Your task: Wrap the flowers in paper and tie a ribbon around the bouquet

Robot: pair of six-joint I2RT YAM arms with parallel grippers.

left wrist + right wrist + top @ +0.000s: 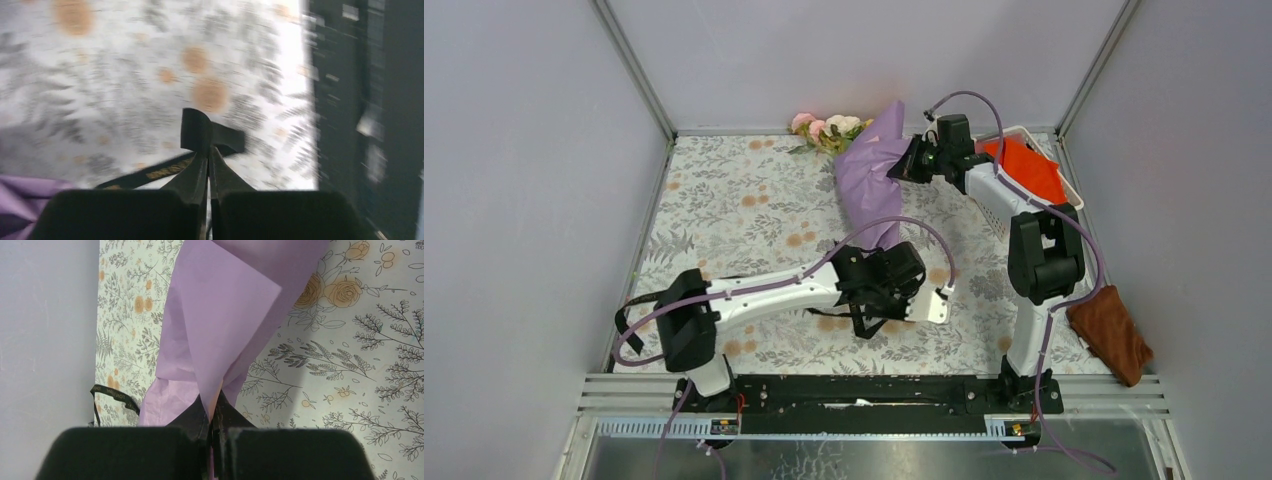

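Note:
The flowers (829,128) lie at the back of the table, their pink and white blooms sticking out of the lilac paper (869,170), which forms a long cone running toward the middle. My right gripper (906,160) is shut on a folded edge of the paper (220,325), as the right wrist view shows between its jaws (215,412). My left gripper (871,312) hangs low over the table near the cone's narrow end, shut on the black ribbon (200,131). A ribbon tail (150,175) trails away to the left. More ribbon (631,318) loops by the left wall.
A white basket (1072,195) at the back right holds an orange-red cloth (1024,165). A brown cloth (1112,335) lies at the front right. Grey walls close in three sides. The black base rail (864,392) runs along the near edge.

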